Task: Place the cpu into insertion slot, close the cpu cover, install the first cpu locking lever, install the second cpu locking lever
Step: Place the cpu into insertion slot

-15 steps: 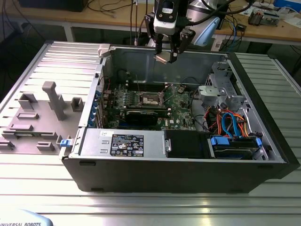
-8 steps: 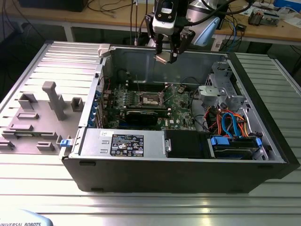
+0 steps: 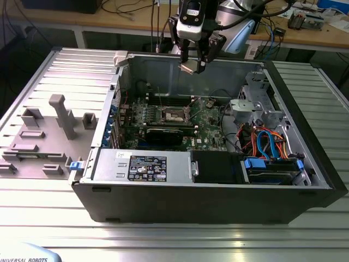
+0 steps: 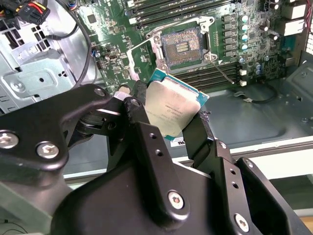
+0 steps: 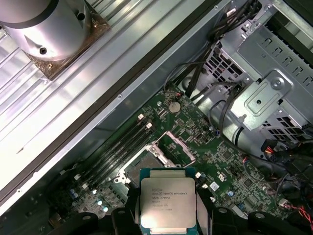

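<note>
My gripper [image 3: 192, 65] hangs above the open computer case, near its back wall, shut on the cpu [image 3: 191, 67]. In both wrist views the cpu [image 4: 172, 108] [image 5: 167, 203] shows its silver-grey top, clamped by two opposite edges between the black fingers [image 4: 139, 120]. The insertion slot [image 3: 173, 114] [image 4: 182, 46] lies below on the green board with its dark centre bare. In the first wrist view the chip covers part of the insertion slot [image 5: 141, 165]. The silvery cpu cover [image 5: 182, 143] stands swung open beside it. A thin locking lever [image 4: 221, 68] sticks out by the slot.
A long black graphics card [image 3: 163, 134] lies in front of the slot, and memory slots [image 4: 161, 10] run beside it. A metal drive cage [image 3: 256, 103] and coloured cables [image 3: 267, 144] fill the exterior view's right. The case's back wall [image 3: 158, 71] is close behind the gripper.
</note>
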Action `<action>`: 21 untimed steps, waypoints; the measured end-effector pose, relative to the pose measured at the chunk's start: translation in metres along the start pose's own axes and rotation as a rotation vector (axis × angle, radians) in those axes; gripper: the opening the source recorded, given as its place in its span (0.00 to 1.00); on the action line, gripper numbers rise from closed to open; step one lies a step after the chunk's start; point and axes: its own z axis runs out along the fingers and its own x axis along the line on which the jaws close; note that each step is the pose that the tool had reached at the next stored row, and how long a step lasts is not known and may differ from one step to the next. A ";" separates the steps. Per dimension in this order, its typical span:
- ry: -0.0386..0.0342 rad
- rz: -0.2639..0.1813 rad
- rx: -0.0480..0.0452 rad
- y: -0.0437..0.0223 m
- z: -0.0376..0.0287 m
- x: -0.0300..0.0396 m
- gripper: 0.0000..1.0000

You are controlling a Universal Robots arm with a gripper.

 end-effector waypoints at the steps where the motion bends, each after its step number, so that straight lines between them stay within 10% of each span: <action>1: -0.0005 0.006 -0.0001 0.0000 0.0000 0.0000 0.54; 21: -0.0066 0.076 -0.0013 0.0000 0.0002 0.0000 0.54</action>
